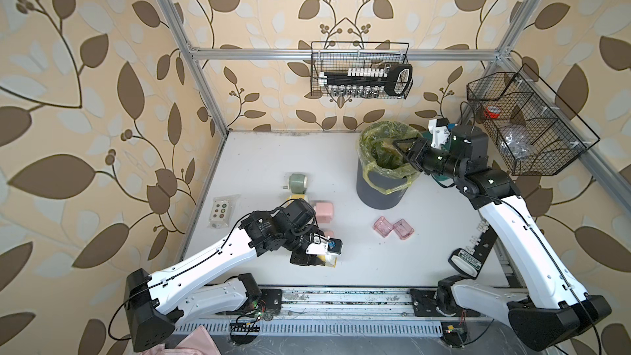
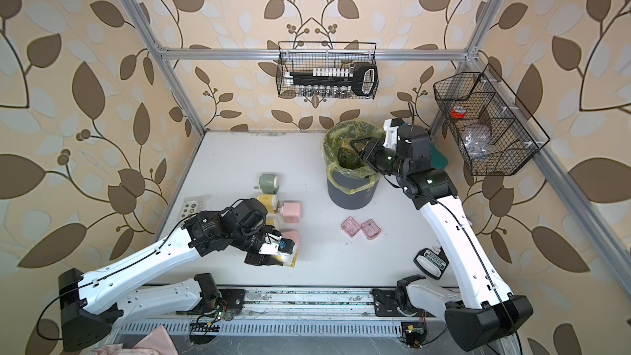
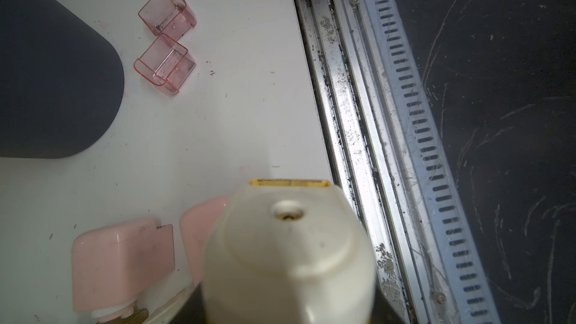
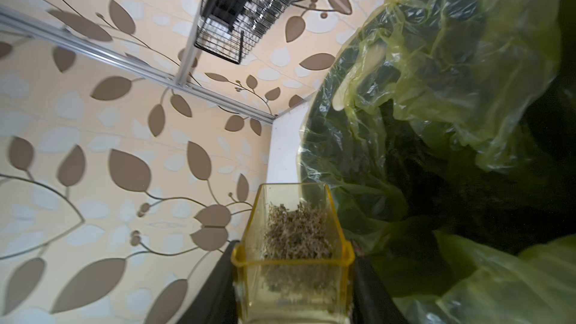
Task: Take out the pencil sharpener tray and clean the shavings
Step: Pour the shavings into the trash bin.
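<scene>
Holding the yellow tray pinched in my right gripper, I hang it over the bin, long side pointing out from the jaws, shavings inside. My left gripper squeezes the sharpener above the table.

Both top views look steeply down from high above the front rail onto the whole table, near-identical; left wrist view sits close over the cream sharpener, facing table and rail; right wrist view, tight behind the yellow tray, faces the bin also seen from above.
</scene>
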Available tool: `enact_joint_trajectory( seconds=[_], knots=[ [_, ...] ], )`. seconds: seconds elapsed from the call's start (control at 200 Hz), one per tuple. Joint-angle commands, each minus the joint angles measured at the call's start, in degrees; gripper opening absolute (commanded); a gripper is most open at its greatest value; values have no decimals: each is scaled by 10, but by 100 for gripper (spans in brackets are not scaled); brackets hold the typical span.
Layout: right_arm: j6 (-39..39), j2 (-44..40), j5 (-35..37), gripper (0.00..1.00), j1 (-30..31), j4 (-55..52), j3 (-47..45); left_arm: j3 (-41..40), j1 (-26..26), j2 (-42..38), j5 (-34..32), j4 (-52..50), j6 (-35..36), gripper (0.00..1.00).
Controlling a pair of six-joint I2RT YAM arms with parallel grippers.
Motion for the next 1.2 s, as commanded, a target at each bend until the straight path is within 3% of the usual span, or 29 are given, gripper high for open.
enact_joint_trajectory(
  seconds=[0.0, 0.305, 0.605, 0.82, 1.195],
  knots=[
    [162, -2, -73, 0, -30, 95, -36, -5, -3, -19, 13, 19, 0, 0],
    [405, 9, -91, 0, -51, 233, -101, -13, -3, -26, 9, 21, 5, 0],
    [519, -3, -87, 0, -54, 250, -142, -11, -3, -23, 10, 25, 7, 0],
    [490, -6, -105, 0, -57, 202, -123, -9, -3, -24, 7, 21, 11, 0],
    [530, 20, -172, 0, -70, 200, -101, 2, -3, -16, 11, 18, 13, 0]
  ],
)
